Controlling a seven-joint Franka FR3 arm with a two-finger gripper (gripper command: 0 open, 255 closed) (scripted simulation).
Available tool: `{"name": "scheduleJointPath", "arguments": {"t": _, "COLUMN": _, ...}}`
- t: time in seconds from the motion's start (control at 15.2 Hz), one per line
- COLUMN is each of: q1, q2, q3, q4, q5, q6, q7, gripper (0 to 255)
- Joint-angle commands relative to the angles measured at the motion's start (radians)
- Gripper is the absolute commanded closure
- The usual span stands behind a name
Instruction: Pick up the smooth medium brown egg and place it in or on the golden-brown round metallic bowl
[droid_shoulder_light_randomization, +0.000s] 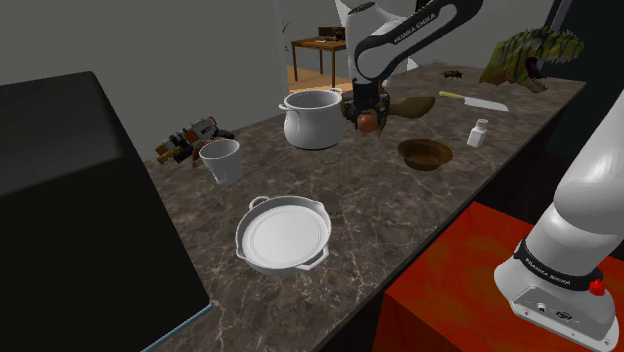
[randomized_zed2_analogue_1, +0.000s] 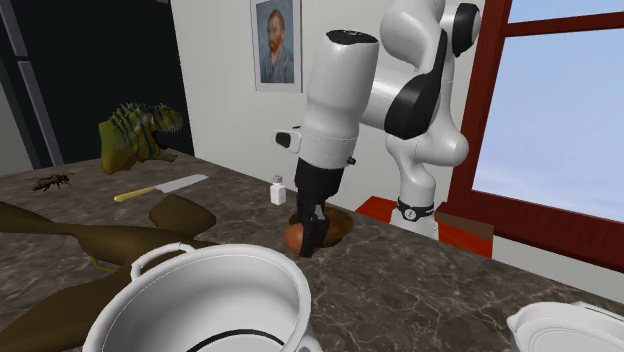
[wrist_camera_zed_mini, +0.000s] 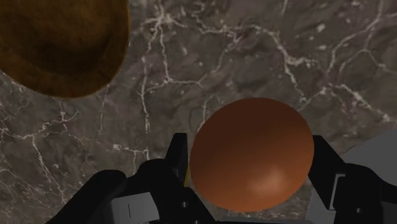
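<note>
Black claw (droid_shoulder_light_randomization: 367, 120) clasps smooth reddish-brown egg (wrist_camera_zed_mini: 252, 154) above dark marbled bench (droid_shoulder_light_randomization: 400, 215), beside white pot (droid_shoulder_light_randomization: 313, 118), short of golden-brown round bowl (droid_shoulder_light_randomization: 425, 153). Risk: rounded egg slipping from grip mid-carry, rolling away.

White, rounded arm (droid_shoulder_light_randomization: 592, 185) with dark joints (randomized_zed2_analogue_1: 410, 106), white lettering (droid_shoulder_light_randomization: 420, 28) on black parts, red button (droid_shoulder_light_randomization: 598, 288) at base, all-black gripper (droid_shoulder_light_randomization: 366, 118).
</note>
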Motion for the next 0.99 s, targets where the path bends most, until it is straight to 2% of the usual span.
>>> {"name": "scheduleJointPath", "arguments": {"t": 0.0, "q1": 0.000, "q2": -0.011, "q3": 0.000, "q4": 0.013, "q5": 0.006, "q6": -0.024, "q7": -0.009, "gripper": 255}}
{"name": "scheduleJointPath", "arguments": {"t": 0.4, "q1": 0.001, "q2": -0.035, "q3": 0.001, "q4": 0.054, "q5": 0.020, "q6": -0.086, "q7": -0.028, "gripper": 255}}
{"name": "scheduleJointPath", "arguments": {"t": 0.92, "q1": -0.038, "q2": -0.322, "q3": -0.063, "q4": -0.258, "q5": 0.047, "q6": -0.033, "q7": -0.139, "gripper": 255}}
